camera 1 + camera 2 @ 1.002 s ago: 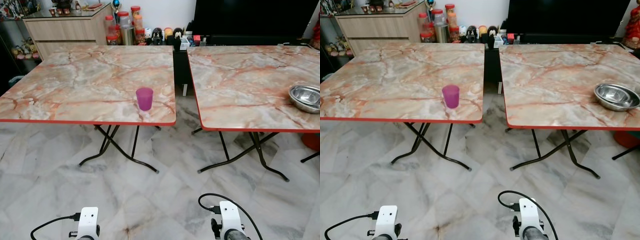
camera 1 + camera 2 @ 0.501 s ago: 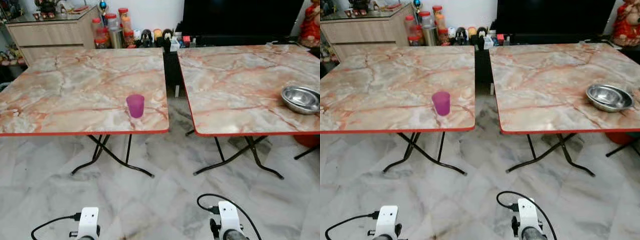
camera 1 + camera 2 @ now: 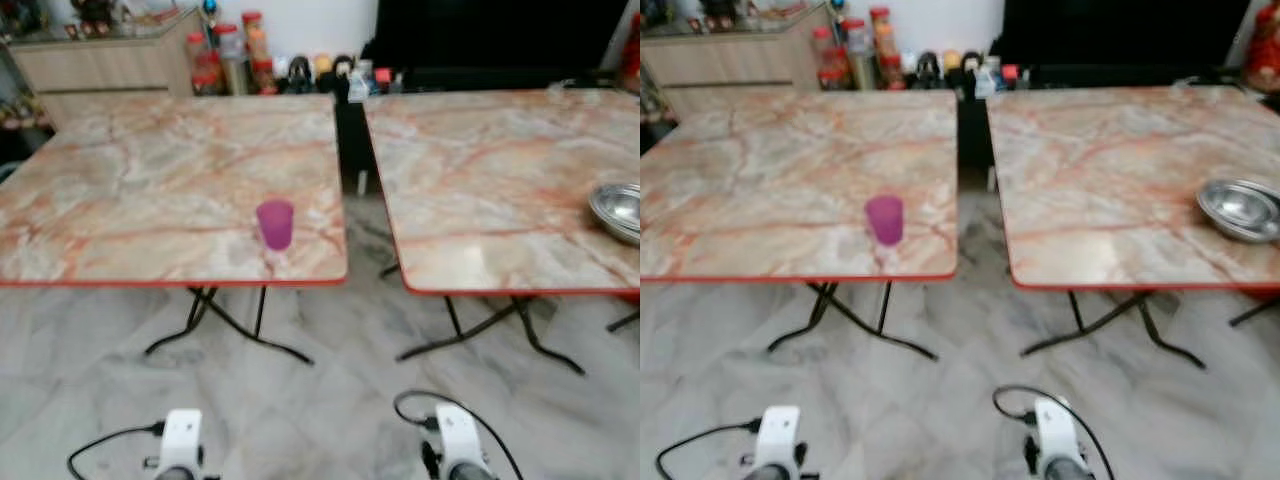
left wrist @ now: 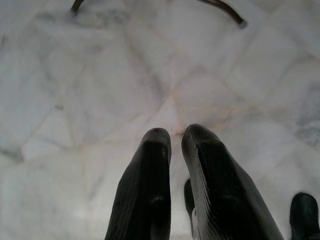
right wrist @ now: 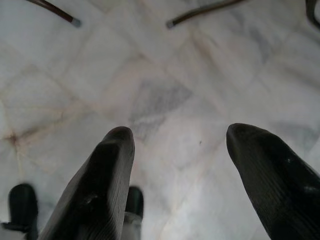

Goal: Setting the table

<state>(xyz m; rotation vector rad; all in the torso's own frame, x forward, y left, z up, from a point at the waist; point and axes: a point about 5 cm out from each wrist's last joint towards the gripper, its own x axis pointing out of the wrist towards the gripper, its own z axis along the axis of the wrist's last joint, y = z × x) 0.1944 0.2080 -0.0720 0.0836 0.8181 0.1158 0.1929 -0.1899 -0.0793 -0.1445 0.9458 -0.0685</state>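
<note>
A purple cup [image 3: 275, 223] stands upright near the front right corner of the left marble table [image 3: 150, 180]. A steel bowl [image 3: 620, 210] rests at the right edge of the right marble table [image 3: 490, 170]. Both arms hang low over the floor, their white wrists at the bottom of the head views. In its wrist view my left gripper [image 4: 176, 137] points at the floor tiles, shut with nothing in it. My right gripper [image 5: 180, 135] also hangs over the floor, open and empty.
A narrow gap [image 3: 355, 160] separates the two tables. Their black folding legs [image 3: 230, 325] spread on the marble floor. Behind stand a wooden cabinet [image 3: 110, 65], jars and bottles [image 3: 235, 60] and a dark screen [image 3: 490, 40].
The whole picture has shifted slightly and blurred, so the camera moved. The cup and the bowl have stayed in place on their tables.
</note>
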